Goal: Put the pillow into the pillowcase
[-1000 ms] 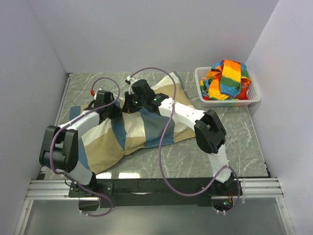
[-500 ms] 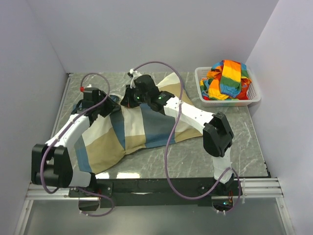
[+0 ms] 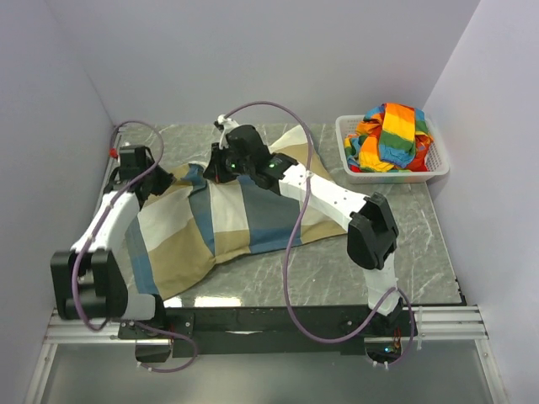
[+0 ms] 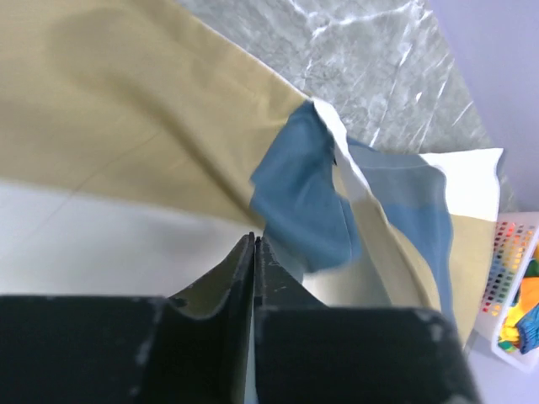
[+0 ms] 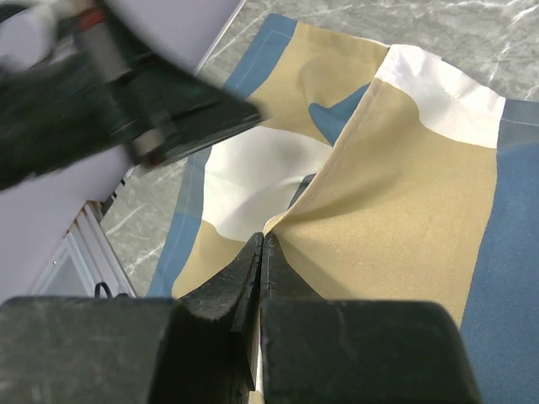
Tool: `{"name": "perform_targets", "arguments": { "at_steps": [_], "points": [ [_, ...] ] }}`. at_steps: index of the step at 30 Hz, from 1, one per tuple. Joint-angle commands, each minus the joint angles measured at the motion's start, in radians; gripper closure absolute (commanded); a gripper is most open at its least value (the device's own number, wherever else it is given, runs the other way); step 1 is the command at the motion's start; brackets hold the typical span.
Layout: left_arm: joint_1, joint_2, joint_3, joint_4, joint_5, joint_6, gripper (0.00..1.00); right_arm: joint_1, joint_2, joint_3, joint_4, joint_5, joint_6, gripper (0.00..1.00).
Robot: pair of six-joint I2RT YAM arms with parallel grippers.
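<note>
Pillowcase (image 3: pixel 227 223) lies lengthwise lower-left to upper-right; only right end effector (image 3: pixel 212 174) clamps its upper-left edge.

At the far right corner of the grey marbled bench (image 3: pixel 421 244), a white slotted basket (image 3: pixel 396 176), heaped with bunched rainbow-striped cloth (image 3: pixel 392 133) in orange, green, yellow and blue.

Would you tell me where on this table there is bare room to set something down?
The widest bare table is at the right, bordered by the pillowcase, the basket and the right wall, though the right arm overhangs its inner edge. A narrow strip runs between the pillowcase and the near edge. Left and middle are crowded: pillowcase under the arms.
</note>
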Motion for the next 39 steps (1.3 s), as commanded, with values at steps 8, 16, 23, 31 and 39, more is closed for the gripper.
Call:
{"name": "perform_targets", "arguments": {
  "at_steps": [8,16,23,31,39],
  "points": [
    [-0.006,0.333,0.1,0.281,0.256,-0.04,0.94,0.075,0.023,0.095,-0.029,0.024,-0.035,1.0],
    [-0.023,0.426,0.168,0.337,0.344,-0.067,0.7,0.114,0.086,0.081,-0.044,0.046,-0.023,1.0],
    [0.003,0.475,0.22,0.269,0.413,-0.014,0.46,0.109,0.089,0.082,-0.033,0.049,-0.05,1.0],
    [0.019,0.419,0.188,0.223,0.385,0.008,0.46,0.094,0.086,0.117,-0.053,0.047,-0.058,1.0],
    [0.027,0.471,0.3,0.235,0.456,0.017,0.29,0.097,0.161,0.26,-0.185,-0.024,-0.096,1.0]
  ]
}}
